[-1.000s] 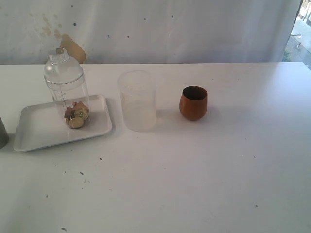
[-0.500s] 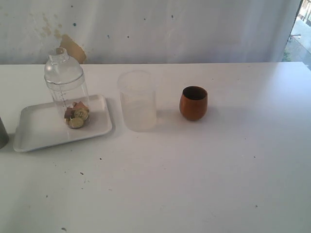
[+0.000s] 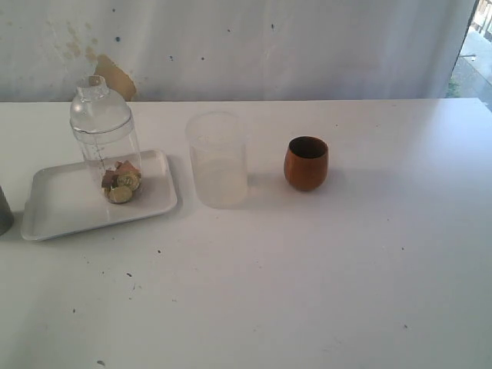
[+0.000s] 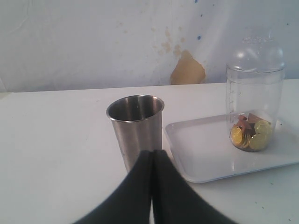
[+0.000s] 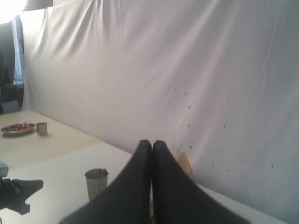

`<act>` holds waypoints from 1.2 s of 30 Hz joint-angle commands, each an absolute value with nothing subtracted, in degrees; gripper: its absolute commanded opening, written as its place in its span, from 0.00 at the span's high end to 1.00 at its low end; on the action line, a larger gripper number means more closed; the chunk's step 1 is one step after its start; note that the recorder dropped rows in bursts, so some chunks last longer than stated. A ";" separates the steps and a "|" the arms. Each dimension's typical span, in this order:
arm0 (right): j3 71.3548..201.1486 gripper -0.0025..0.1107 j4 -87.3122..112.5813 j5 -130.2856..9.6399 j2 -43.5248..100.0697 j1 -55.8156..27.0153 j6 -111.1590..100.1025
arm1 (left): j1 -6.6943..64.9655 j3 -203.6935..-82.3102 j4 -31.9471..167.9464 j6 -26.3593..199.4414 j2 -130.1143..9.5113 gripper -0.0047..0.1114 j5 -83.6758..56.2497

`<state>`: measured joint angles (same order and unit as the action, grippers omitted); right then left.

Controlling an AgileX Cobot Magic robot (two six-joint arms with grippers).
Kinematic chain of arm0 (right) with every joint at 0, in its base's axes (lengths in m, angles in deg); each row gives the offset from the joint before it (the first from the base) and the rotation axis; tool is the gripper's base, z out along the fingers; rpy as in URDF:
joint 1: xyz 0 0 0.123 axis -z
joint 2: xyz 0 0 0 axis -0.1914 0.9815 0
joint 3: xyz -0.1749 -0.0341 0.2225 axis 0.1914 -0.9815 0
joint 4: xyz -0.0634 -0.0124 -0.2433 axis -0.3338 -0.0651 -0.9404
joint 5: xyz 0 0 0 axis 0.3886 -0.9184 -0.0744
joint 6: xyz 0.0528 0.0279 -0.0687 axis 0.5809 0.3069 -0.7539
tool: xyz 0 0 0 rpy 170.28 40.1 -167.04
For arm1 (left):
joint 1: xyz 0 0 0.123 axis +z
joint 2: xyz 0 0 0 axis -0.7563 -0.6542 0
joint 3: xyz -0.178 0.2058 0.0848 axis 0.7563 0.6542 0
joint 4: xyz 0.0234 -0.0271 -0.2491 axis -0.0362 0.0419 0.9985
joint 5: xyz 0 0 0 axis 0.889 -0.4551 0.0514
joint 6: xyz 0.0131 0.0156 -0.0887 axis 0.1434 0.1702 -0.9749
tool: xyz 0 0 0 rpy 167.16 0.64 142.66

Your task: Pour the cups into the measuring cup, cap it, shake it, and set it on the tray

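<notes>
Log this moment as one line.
measuring cup: capped, on tray | steel tumbler: beside tray | left fingers: shut, empty | right fingers: shut, empty

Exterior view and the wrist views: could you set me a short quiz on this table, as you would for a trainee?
1. True or false: the measuring cup stands capped on the tray.
2. What is in it? A small gold and brown pieces; B water; C nothing.
3. Fill in: the left gripper, pointing at the steel tumbler, is ___.
Key: 1 true; 2 A; 3 shut.
</notes>
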<state>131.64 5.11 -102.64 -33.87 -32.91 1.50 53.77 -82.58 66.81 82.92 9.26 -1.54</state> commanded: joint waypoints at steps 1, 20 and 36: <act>131.34 0.98 5.33 -102.83 -40.10 -32.88 1.58 | 53.51 -82.31 66.70 83.07 9.51 0.96 -2.12; 117.62 0.98 5.19 -89.52 -43.52 -18.24 -0.83 | 53.51 -82.31 66.70 83.07 9.51 0.96 -2.12; 90.95 0.98 18.29 -61.54 -43.52 4.37 -18.68 | 53.51 -82.31 66.70 83.07 9.51 0.96 -2.12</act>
<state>95.30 17.80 -64.58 -43.24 0.92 -17.86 53.77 -82.58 66.81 82.92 9.26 -1.54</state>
